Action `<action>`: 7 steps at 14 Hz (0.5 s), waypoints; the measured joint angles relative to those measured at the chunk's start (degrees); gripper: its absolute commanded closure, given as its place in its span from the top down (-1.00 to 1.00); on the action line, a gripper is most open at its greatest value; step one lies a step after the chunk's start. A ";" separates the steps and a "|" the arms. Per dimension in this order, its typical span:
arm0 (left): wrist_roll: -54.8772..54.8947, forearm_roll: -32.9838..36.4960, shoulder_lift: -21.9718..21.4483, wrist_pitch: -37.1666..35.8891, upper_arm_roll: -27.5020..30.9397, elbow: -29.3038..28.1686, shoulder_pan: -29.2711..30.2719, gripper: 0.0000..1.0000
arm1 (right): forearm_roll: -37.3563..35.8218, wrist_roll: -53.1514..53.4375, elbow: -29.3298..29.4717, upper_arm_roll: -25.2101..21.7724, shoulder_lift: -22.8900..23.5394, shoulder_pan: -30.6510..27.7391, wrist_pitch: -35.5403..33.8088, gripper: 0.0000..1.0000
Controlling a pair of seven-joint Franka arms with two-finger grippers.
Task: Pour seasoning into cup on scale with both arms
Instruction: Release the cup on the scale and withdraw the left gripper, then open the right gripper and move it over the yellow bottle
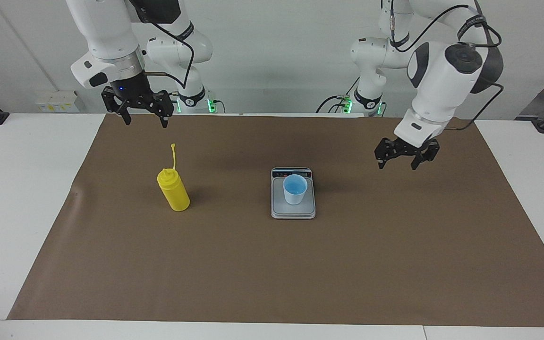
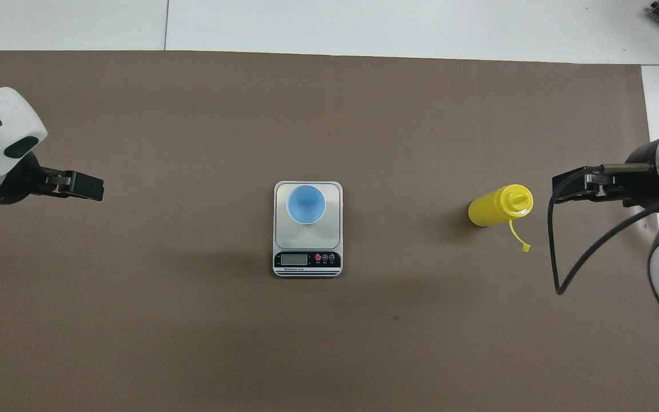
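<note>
Fingers (image 1: 379, 163) of my left gripper (image 1: 396, 163) and right gripper (image 1: 144, 119) are hanging spread and empty over bare brown mat (image 1: 395, 245) at its two ends, while the cup (image 1: 295, 189) is sitting on the scale (image 1: 293, 211) mid-mat, the seasoning (image 1: 173, 190) standing upright toward my right arm's end.
</note>
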 measured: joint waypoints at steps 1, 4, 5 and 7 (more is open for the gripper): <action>0.01 0.01 -0.39 -2.31 -0.03 1.69 0.00 1.00 | 0.00 0.00 0.00 0.00 0.00 0.00 0.00 1.00; 0.00 0.22 -0.66 -5.26 -0.05 4.62 0.00 1.00 | 0.00 0.00 -0.03 0.00 -0.01 0.00 -0.97 1.00; 0.00 0.22 -0.60 -5.30 -0.05 4.52 0.01 1.00 | 0.00 0.00 -0.04 0.00 -0.06 0.00 -2.85 1.00; -0.11 0.18 -0.41 -5.35 -0.04 4.44 0.12 1.00 | 0.00 0.00 -0.03 0.00 -0.22 -0.02 -5.16 1.00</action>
